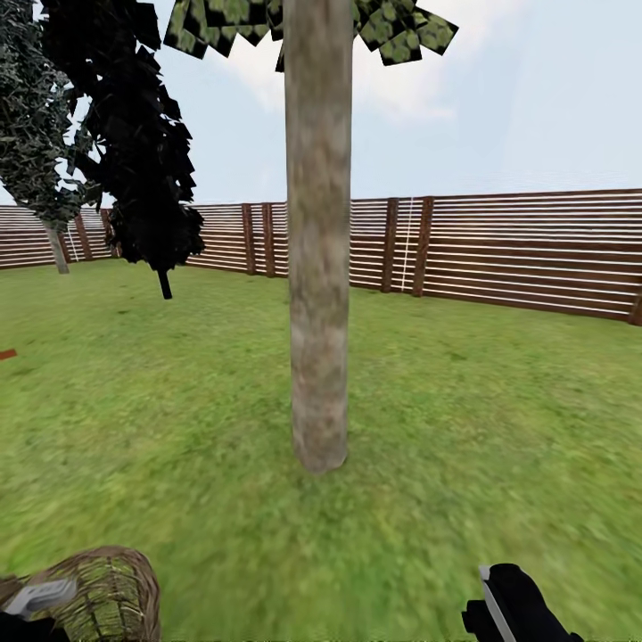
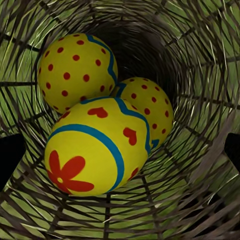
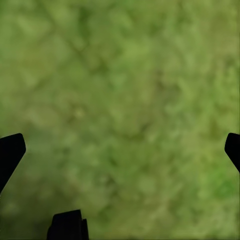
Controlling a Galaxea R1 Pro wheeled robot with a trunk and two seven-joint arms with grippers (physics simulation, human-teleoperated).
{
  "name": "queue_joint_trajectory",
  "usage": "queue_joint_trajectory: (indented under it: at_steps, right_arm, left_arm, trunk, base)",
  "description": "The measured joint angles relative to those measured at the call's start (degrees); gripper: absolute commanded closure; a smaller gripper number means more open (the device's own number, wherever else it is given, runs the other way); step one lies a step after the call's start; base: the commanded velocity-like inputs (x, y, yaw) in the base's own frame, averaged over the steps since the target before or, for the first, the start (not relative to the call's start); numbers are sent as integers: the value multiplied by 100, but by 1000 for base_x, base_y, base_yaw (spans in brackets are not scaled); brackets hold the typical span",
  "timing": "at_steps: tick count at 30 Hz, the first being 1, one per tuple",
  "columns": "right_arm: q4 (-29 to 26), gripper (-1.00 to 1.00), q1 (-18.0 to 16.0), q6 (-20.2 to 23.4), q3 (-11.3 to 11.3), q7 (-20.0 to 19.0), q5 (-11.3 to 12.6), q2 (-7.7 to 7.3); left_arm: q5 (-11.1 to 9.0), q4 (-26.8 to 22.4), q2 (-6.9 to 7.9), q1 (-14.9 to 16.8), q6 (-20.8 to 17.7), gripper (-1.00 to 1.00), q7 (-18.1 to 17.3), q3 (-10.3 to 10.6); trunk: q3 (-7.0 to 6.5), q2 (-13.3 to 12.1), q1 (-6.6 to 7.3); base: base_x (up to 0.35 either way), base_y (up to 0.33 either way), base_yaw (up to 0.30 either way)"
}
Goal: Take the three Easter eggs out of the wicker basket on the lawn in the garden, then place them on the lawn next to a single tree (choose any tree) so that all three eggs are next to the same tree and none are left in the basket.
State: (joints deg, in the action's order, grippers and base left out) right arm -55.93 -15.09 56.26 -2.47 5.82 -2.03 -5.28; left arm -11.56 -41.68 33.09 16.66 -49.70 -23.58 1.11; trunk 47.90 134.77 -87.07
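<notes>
Head view: the tree (image 1: 318, 267) stands directly ahead on the lawn (image 1: 464, 428), and the wicker basket (image 1: 111, 593) sits low beside the left gripper (image 1: 36, 599), well short of the trunk. Progress: no egg is placed yet. The left wrist view counts three Easter eggs (image 2: 97, 150), all inside the basket and touching one another. Remaining: remove all three and set them beside the trunk. Left fingers are wide open over the basket's opening, gripping nothing. The right gripper (image 3: 125, 150) hangs over bare grass, fingers apart, empty.
</notes>
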Motion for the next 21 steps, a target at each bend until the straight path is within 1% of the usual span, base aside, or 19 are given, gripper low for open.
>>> queue_joint_trajectory:
  at_steps: [7,21]
  right_arm:
    - [0,-100,0,0,-6,0,1,0]
    - [0,-100,0,0,-7,-3,1,0]
  left_arm:
    - [0,-3,-8,0,-1,-100,6,7]
    - [0,-3,-9,0,0,-100,8,0]
  trunk:
    - [126,281,-154]
    - [377,842,-461]
  base:
    - [-1,40,0]
    - [0,2,0]
